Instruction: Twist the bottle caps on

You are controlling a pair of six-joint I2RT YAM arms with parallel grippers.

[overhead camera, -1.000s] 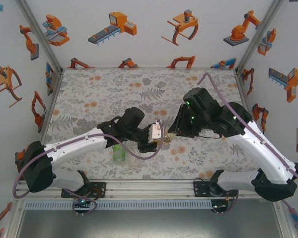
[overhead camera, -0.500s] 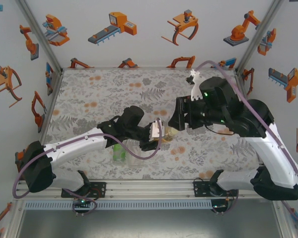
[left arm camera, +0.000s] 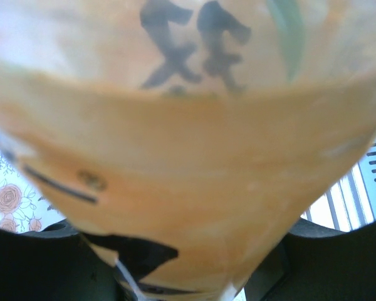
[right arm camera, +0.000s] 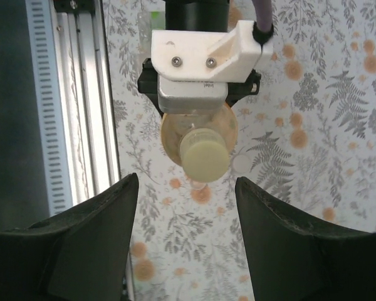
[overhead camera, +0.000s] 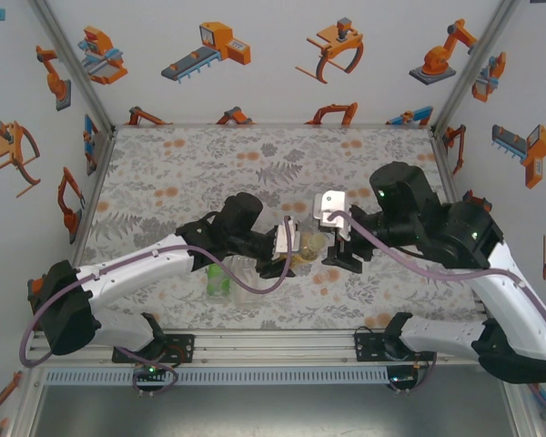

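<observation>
The left gripper [overhead camera: 294, 251] was near the middle of the flowery table [overhead camera: 191, 164], a bit to the near side. Its two fingers were pressed tight on the amber bottle [overhead camera: 302, 248] and held it up off the table. The bottle was tipped over, with its top pointing to the right, at the other arm. In the left wrist view the bottle was very close and blurry. Its yellow label [left arm camera: 188, 56] had dark letters on it. The dark fingers [left arm camera: 31, 263] sat on both sides of the bottle, low in that view.

A yellowish cap [right arm camera: 203, 155] sat on the neck of the amber bottle. I could not tell if it was screwed on tight.

The right gripper [right arm camera: 187, 187] was just to the right of the cap and faced it. Its own fingers [right arm camera: 88, 244] were spread wide, one on each side. They held nothing and did not touch the cap.

A short green bottle [overhead camera: 218, 282] stood on the table to the left of the amber one. It was close to the near edge, under the left arm. A clear bottle [overhead camera: 241, 273] seemed to stand just beside it on the right, but it was hard to make out.
</observation>
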